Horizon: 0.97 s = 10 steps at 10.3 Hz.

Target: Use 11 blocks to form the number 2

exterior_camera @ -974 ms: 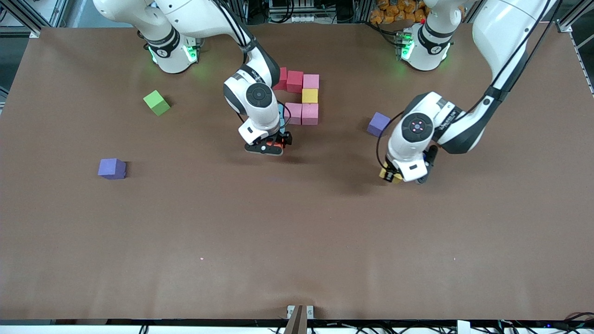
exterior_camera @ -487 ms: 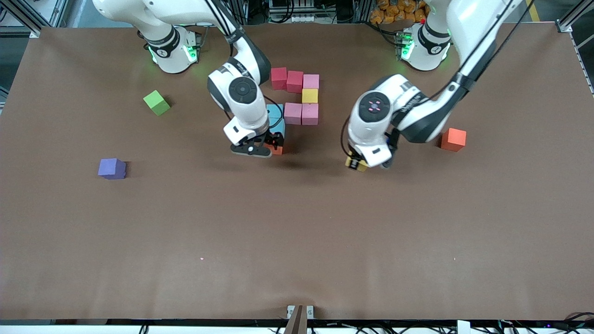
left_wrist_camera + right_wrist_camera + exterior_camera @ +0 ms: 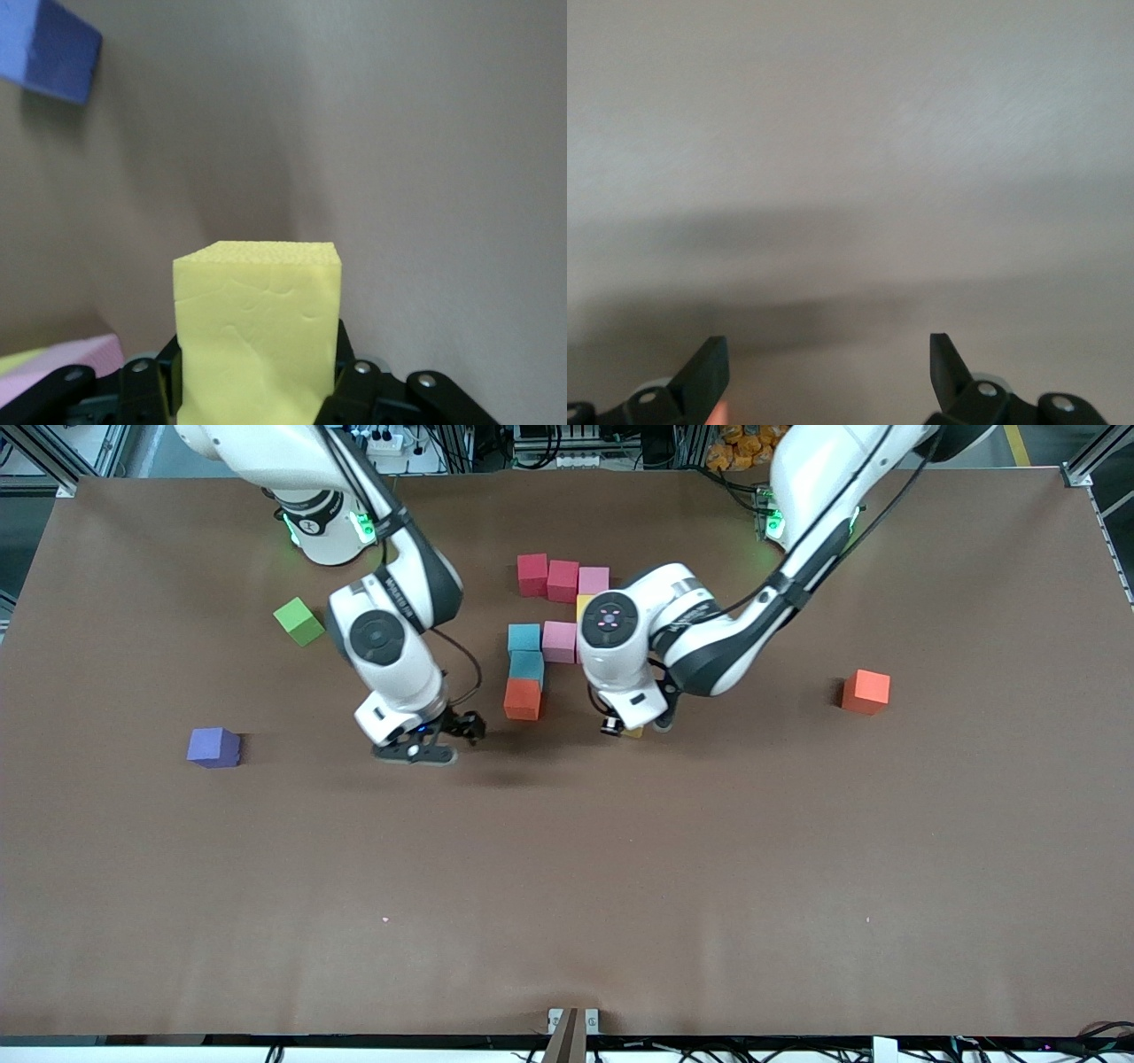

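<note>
Front view: I see the partial number 2 point(image 3: 554, 633) in the upper centre of the frame. Its long axis runs up and down the frame, with the top row at the upper end: 2 red blocks point(image 3: 547, 577) and a pink one point(image 3: 594, 580). Below them sit a yellow block point(image 3: 582, 605), partly covered, another pink point(image 3: 559, 641), 2 blue point(image 3: 524, 652) and an orange block point(image 3: 523, 699) at the lower end. My left gripper point(image 3: 631, 730) hangs just beside that orange block, clamped on a yellow cube point(image 3: 633, 732). My right gripper point(image 3: 436, 737) is lower left of it, over bare table point(image 3: 567, 886). A green cube point(image 3: 299, 621) and a purple cube point(image 3: 213, 747) lie at frame left, and a spare orange cube point(image 3: 866, 691) at right.

Left wrist view: the yellow cube point(image 3: 258, 332) sits upright between the fingers point(image 3: 142, 381).

Right wrist view: the fingers point(image 3: 702, 376) stand wide apart with nothing between them.
</note>
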Each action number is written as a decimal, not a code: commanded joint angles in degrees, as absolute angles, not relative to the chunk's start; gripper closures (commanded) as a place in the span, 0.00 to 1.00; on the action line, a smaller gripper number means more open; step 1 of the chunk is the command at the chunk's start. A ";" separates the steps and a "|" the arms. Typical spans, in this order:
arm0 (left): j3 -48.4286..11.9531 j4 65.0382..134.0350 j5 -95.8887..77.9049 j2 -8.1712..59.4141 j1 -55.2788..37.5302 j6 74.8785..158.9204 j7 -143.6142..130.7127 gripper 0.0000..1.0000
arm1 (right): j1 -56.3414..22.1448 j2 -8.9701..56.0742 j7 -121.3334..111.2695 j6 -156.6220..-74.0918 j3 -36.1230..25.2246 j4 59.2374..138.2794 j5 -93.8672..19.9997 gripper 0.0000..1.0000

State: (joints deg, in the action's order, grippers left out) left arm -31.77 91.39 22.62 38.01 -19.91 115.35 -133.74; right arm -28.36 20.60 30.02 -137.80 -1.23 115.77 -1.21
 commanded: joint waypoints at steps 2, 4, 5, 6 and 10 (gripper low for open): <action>-27.42 85.70 18.73 40.95 -26.18 113.12 -136.74 0.62 | -20.77 21.35 20.95 -136.93 -0.35 115.49 -0.53 0.00; -26.46 84.64 18.90 42.88 -28.82 113.20 -140.17 0.62 | -15.85 21.62 13.32 -136.59 -0.35 115.49 -0.53 0.00; -25.76 83.68 18.98 43.93 -30.31 113.29 -141.75 0.62 | -12.86 21.62 8.40 -134.93 -0.35 115.49 -0.53 0.00; -23.75 82.28 18.81 44.64 -32.58 113.47 -142.81 0.64 | -10.05 21.53 3.91 -133.61 -0.35 115.14 -0.53 0.00; -19.95 80.51 18.54 46.49 -37.26 113.99 -146.24 0.65 | 1.37 18.91 0.45 -128.51 -0.35 115.22 -0.44 0.00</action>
